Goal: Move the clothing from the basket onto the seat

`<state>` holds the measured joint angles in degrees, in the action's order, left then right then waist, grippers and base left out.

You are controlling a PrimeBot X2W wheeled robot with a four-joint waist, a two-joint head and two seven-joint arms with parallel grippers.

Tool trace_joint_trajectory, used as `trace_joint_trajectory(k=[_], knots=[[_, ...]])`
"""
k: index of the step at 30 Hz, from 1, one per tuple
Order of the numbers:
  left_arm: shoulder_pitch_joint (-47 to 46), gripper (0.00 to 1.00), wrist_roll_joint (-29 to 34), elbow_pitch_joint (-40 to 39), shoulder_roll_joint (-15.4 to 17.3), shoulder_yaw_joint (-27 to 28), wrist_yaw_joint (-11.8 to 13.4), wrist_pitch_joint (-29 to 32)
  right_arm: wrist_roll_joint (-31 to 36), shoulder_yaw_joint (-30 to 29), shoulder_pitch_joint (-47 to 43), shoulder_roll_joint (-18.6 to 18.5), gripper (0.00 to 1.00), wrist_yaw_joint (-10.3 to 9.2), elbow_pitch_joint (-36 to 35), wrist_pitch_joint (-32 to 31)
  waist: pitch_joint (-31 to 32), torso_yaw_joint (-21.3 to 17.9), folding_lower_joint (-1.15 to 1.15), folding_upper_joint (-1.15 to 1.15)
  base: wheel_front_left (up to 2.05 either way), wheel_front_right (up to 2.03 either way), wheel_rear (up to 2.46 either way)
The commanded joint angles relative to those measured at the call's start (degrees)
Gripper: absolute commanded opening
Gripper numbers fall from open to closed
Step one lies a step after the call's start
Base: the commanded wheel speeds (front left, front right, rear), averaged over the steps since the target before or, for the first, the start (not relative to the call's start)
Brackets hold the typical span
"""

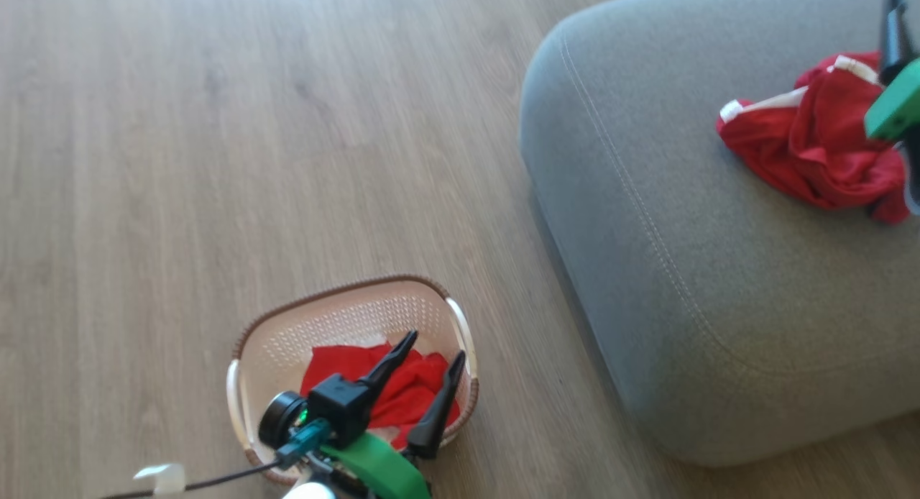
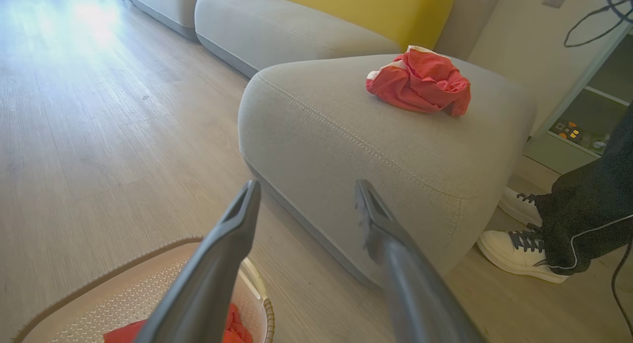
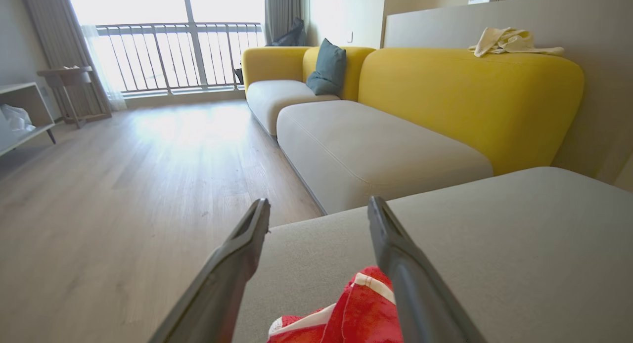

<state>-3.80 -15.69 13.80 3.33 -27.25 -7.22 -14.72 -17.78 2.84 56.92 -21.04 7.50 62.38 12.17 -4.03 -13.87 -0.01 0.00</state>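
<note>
Left tool (image 1: 435,345) spread wide, empty, poised over basket (image 1: 338,287) to reach the red garment (image 1: 338,366) inside. Right tool (image 3: 319,202) released, empty, above other garment (image 1: 819,147) lying crumpled on seat (image 1: 683,269).

Ok, headcount time. Two red bundles of clothing (image 1: 812,147). One basket (image 1: 345,319), with two white handles (image 1: 463,326) on it. Three grey seats (image 1: 719,305) that I can make out. Yellow backrests (image 3: 470,96): at least two, but the far end is hard to split, so I won't swear to a third. One teal pillow (image 3: 326,68). One pale cloth (image 3: 512,41). Two claws, a left claw (image 1: 436,344) and a right claw (image 3: 319,202), with two dark fingers (image 2: 222,264) each, so four fingers total. Two white shoes (image 2: 519,251). And one little side table (image 3: 69,76).
</note>
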Motion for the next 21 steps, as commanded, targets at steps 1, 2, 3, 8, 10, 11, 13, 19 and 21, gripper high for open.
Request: trace_joint_trajectory(k=[1,2,3,8,10,11,13,19,21], knots=[[-0.7,1.00,-0.5,-2.3,-0.5,2.6,0.5,-0.3,-2.6,1.9,-1.3,-0.4,1.00,-0.01,-4.1,1.2,1.3,1.0,0.01,0.00,0.00,0.00,0.00],[-0.3,1.00,-0.7,-2.6,-0.5,3.2,0.7,-0.3,-4.7,3.6,-3.0,-0.9,1.00,-0.01,-7.2,1.8,1.6,1.3,0.01,0.00,0.00,0.00,0.00],[-0.1,1.00,-0.9,-2.8,-0.5,3.8,0.8,-0.3,-6.5,5.1,-4.8,-1.5,1.00,-0.01,-10.1,2.1,1.9,1.7,0.01,0.00,0.00,0.00,0.00],[0.5,1.00,-4.3,-4.0,-0.5,8.1,3.2,-0.3,-13.3,7.7,-13.4,-4.1,1.00,-0.01,-24.5,2.8,2.8,4.2,0.01,0.00,0.00,0.00,0.00],[0.4,1.00,-4.8,-4.8,-0.5,9.4,3.9,-0.3,-13.9,6.6,-17.1,-4.2,1.00,-0.01,-30.3,2.8,3.2,5.5,0.01,0.00,0.00,0.00,0.00],[0.4,1.00,-5.0,-5.1,-0.5,9.8,4.2,-0.3,-13.9,5.8,-19.2,-3.9,1.00,-0.01,-32.7,2.8,3.4,6.2,0.01,0.00,0.00,0.00,0.00],[0.5,1.00,-5.3,-5.7,-0.5,10.6,4.8,-0.3,-12.9,4.8,-23.7,-3.1,1.00,-0.01,-37.4,2.8,3.9,8.0,0.01,0.00,0.00,0.00,0.00],[1.2,1.00,-5.0,-7.4,-0.5,13.2,6.6,-0.3,-9.3,4.0,-35.3,1.8,1.00,-0.01,-48.4,2.8,4.5,12.2,0.01,0.00,0.00,0.00,0.00],[1.5,1.00,-4.7,-7.8,-0.5,13.9,7.3,-0.3,-9.1,3.7,-38.6,4.2,1.00,-0.01,-50.4,2.8,4.6,13.4,0.01,0.00,0.00,0.00,0.00]])
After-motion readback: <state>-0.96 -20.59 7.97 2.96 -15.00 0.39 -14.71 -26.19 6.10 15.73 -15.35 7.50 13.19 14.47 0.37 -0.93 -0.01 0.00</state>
